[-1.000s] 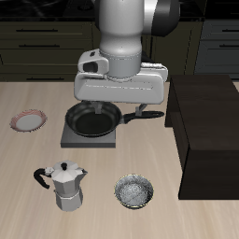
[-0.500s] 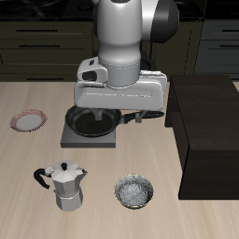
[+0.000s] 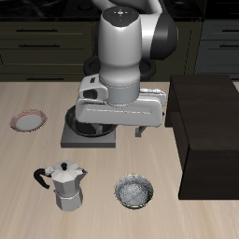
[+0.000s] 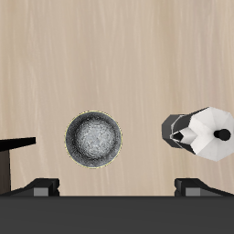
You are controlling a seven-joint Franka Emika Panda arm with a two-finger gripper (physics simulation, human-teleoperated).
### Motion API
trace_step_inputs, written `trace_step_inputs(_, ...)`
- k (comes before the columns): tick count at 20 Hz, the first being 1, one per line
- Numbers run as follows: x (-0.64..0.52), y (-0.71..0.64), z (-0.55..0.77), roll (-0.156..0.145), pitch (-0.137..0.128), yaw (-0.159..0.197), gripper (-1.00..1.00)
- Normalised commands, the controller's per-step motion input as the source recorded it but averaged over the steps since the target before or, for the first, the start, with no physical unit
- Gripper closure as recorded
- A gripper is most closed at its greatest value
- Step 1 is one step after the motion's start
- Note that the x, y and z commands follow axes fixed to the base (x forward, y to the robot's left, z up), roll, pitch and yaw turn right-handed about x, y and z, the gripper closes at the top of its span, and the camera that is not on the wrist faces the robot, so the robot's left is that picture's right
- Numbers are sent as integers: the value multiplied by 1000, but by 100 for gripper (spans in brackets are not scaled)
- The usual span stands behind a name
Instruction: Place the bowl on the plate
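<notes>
End effector above table, bowl near front edge

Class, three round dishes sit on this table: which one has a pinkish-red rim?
The plate, flat and pale-centred, alone by the table's side edge. The bowl is speckled grey with a dark rim; the frying pan is black.

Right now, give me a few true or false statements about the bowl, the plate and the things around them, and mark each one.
1. The bowl is already on the plate. False: it sits on the bare table, apart from the plate.
2. The bowl is empty. True.
3. The moka pot lies on its side. False: it stands upright beside the bowl.
4. The plate has nothing on it. True.
5. The gripper holds the bowl. False: it is above the bowl, holding nothing.
</notes>
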Motion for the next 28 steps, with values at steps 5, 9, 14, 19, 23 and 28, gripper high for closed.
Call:
trace_step_inputs(5, 40, -30, -264, -2, 20, -4, -100)
trace_step_inputs(9, 41, -47, -243, -19, 26, -23, -100)
trace_step_inputs(14, -53, 16, -387, 12, 28, 2, -100)
trace_step_inputs(19, -105, 7, -186, 1, -14, 12, -100)
trace_step_inputs(23, -45, -56, -79, -14, -84, -12, -100)
trace_step_inputs(28, 56, -74, -89, -22, -16, -23, -100)
